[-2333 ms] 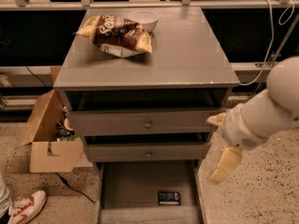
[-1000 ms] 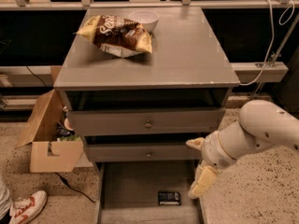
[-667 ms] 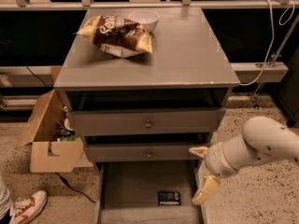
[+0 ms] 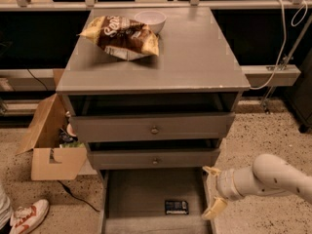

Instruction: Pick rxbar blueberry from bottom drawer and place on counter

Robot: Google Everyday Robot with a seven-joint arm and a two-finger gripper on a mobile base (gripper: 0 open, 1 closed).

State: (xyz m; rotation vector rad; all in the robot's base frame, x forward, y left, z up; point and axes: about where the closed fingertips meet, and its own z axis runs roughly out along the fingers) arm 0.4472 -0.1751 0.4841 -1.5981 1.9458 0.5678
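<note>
The rxbar blueberry [image 4: 176,207], a small dark wrapper with pale print, lies flat on the floor of the open bottom drawer [image 4: 139,194], near its front right. My gripper [image 4: 212,190] hangs at the drawer's right edge, just right of the bar and a little above it. Its two yellowish fingers [image 4: 214,209] are spread apart and hold nothing. The grey counter [image 4: 195,57] tops the cabinet above.
A brown-and-yellow chip bag [image 4: 122,37] and a white bowl [image 4: 150,19] sit at the counter's back left. The two upper drawers [image 4: 154,129] stand slightly open. A cardboard box [image 4: 48,147] and a shoe [image 4: 27,217] are on the floor at left.
My arm has come down from beside the middle drawers to the bottom drawer's right edge. The gripper now sits lower, close to the bar. The bar has not moved.
</note>
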